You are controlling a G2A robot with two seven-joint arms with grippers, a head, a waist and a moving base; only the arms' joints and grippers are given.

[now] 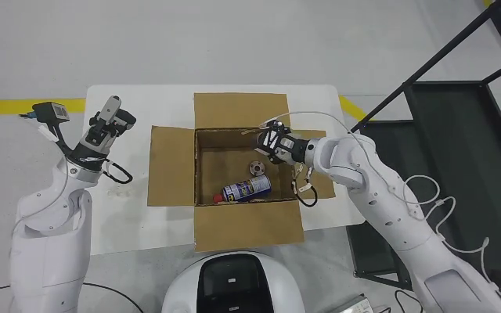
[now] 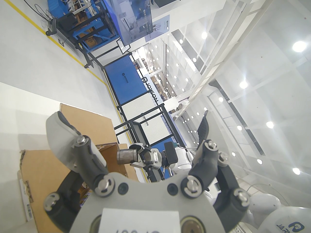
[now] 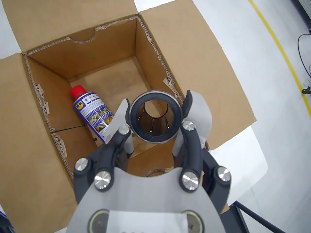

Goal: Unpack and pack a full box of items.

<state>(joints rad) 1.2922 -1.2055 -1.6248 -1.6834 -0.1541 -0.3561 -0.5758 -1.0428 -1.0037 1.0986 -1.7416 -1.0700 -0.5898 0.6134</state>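
Right tool (image 3: 156, 109): pinching a metal sleeve (image 3: 155, 96) between its two fingers, one on each side of the sleeve's round wall. From above, this tool (image 1: 270, 142) hangs over the far right part of the open box.
Metal sleeve: a short hollow cylinder with a dark rim. Its open end faces the right wrist camera, and rows of small balls show inside the bore. The left wrist view catches it (image 2: 124, 156) from the side, held above the cardboard rim, touching neither wall nor floor.
Box (image 1: 205, 172): brown cardboard, standing in the middle of the counter (image 1: 141, 102), with all four flaps folded outward. Torn paper edging runs along the top of its walls (image 3: 73, 61).
Spray can (image 3: 93, 109): blue and yellow with a red cap, lying on its side on the box floor. From above it (image 1: 246, 188) lies near the wall closest to the robot, cap toward the left.
Small round metal part (image 1: 256, 167): on the box floor, just beside the can on its far side, apart from it.
Left tool (image 2: 131, 120): fingers spread wide, nothing between them. It (image 1: 119, 111) is raised over the counter's left part, well apart from the box and tilted upward.
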